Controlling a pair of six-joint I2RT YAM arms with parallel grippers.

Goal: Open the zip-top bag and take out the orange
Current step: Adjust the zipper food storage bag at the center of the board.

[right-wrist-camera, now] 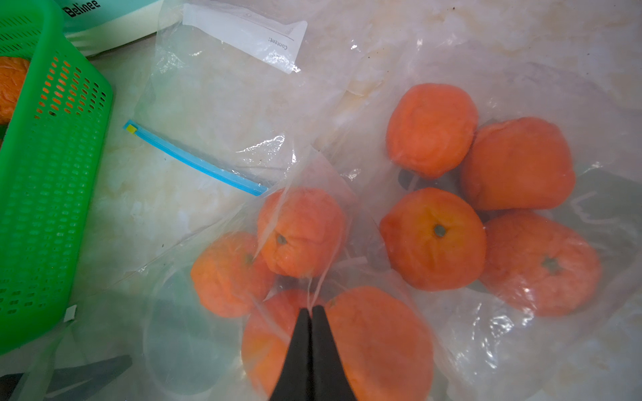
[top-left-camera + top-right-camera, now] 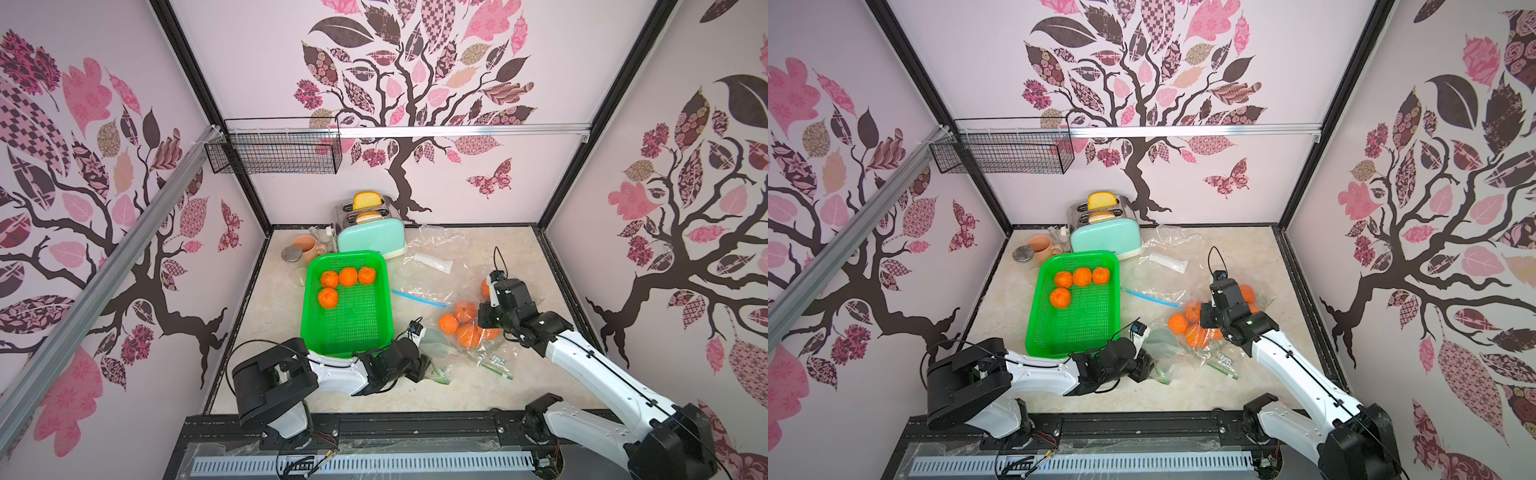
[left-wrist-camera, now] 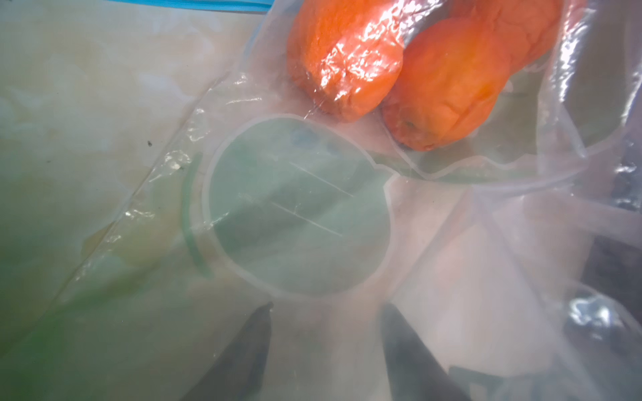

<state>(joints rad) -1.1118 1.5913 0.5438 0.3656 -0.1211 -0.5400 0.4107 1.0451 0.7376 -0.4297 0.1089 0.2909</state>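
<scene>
Slippage worried us: the right gripper (image 1: 311, 309) was clenched on only thin film of the clear plastic zip-top bag (image 1: 312, 173), round oranges (image 1: 302, 232) lying inside it; the left gripper (image 3: 326, 312) stood with jaws apart, holding nothing.

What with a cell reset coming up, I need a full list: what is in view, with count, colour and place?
green basket: one, green, left-centre of table.
loose oranges: four, orange, basket's far end.
bagged oranges: about eight, orange, right of basket.
zip-top bag: at least one, clear with green mark, around those oranges.
empty bag: one, clear, blue zip strip, white label, flat between toaster and bagged oranges.
toaster: one, mint, back of table.
bread slices: two, yellow-brown, in toaster.
mug: one, peach, left of toaster.
grey lid: one, grey, beside mug.
wire basket: one, black, on back wall.
left gripper: black, open, behind bag's plastic.
right gripper: black, shut on bag's plastic above oranges.
</scene>
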